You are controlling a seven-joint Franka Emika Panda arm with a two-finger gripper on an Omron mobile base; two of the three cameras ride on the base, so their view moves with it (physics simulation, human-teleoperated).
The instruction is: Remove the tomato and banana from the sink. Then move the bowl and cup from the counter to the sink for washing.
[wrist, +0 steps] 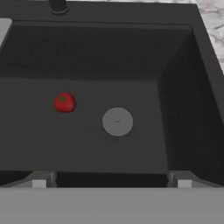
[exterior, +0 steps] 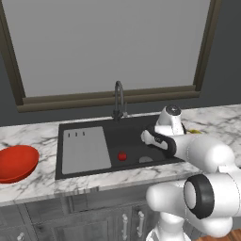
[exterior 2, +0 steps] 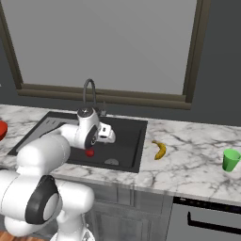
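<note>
Gripper (wrist: 111, 183) hanging fully open, empty, above sink (wrist: 183, 109); I'm shifting left over tomato (wrist: 65, 103), centring fingers before descending.

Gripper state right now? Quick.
Gripper: open, holding nothing, poised above the sink with the tomato lying on the basin floor beyond its fingertips.

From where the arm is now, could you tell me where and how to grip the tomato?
Grip the tomato across its round middle, coming straight down from above. It sits alone on the flat floor of the sink, beside the drain, apart from the walls; the gripper hangs open above.
</note>
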